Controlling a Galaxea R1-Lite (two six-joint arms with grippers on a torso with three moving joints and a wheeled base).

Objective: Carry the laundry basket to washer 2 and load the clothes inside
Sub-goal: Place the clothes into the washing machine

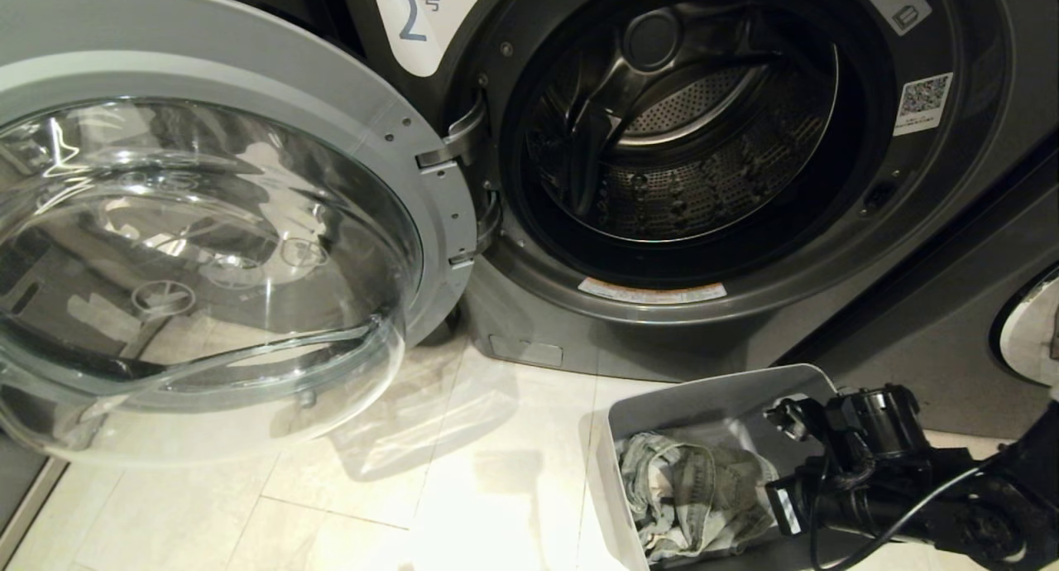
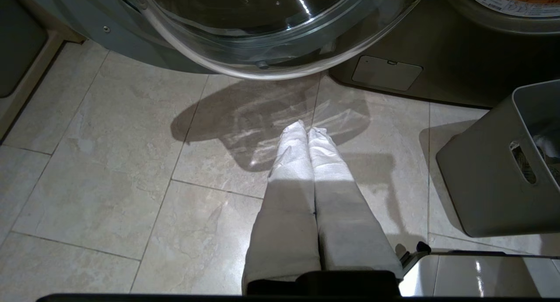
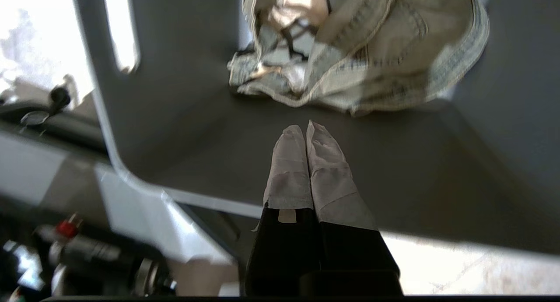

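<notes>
- The clothes [image 1: 691,492], a crumpled bundle of faded grey-green denim, lie in the bottom of the laundry basket [image 1: 703,401], bunched toward one end; the rest of the basket's bottom is bare.
- The laundry basket stands on the pale tiled floor [image 1: 372,480] just before washer 2 [image 1: 951,248], below and to the right of its opening; a slot handle shows in its short side in the left wrist view.
- The right gripper [image 3: 306,129] reaches over the basket's rim into the tub, its jaws pressed together and holding nothing, tips short of the clothes and apart from them.
- Washer 2 has its round glass door [image 1: 198,256] swung wide to the left on its hinge, and the steel drum [image 1: 695,132] shows with nothing in it.
- The left gripper [image 2: 307,131] hangs over the floor beside the basket, under the open door, its jaws closed and empty.
</notes>
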